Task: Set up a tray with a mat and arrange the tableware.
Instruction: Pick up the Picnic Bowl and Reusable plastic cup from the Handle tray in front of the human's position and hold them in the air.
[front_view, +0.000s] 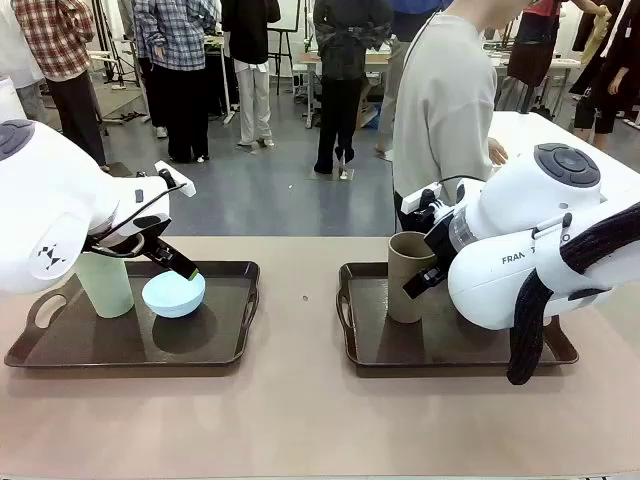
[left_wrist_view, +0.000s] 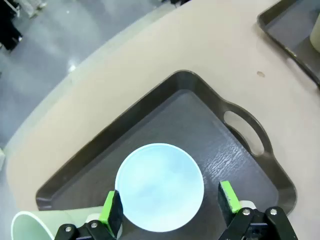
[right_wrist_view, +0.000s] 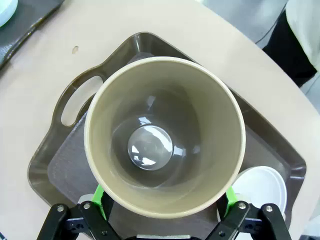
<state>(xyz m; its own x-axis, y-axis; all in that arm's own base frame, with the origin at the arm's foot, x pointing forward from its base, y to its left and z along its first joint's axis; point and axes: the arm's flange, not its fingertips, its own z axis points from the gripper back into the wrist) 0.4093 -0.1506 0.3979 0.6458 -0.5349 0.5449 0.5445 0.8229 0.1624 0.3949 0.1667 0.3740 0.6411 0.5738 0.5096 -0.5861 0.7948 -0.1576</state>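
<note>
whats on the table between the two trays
Just bare tabletop with one tiny dark speck, nothing else; the front view shows it between the left tray and the right tray.

Up close the tray (left_wrist_view: 227, 157) is dark and somewhat glossy, with a fine wood-grain texture on its floor. The bowl (left_wrist_view: 159, 187) looks smooth, with a soft satin sheen. The tumbler (right_wrist_view: 200, 107) is smooth, its inner bottom glossy with glare. The table (front_view: 300, 420) is matt, and the arm (front_view: 55, 195) is shiny white plastic.

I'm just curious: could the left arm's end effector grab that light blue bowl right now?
Probably yes: the open left end effector flanks the light blue bowl with nothing between; the pale green tumbler stands aside.
</note>
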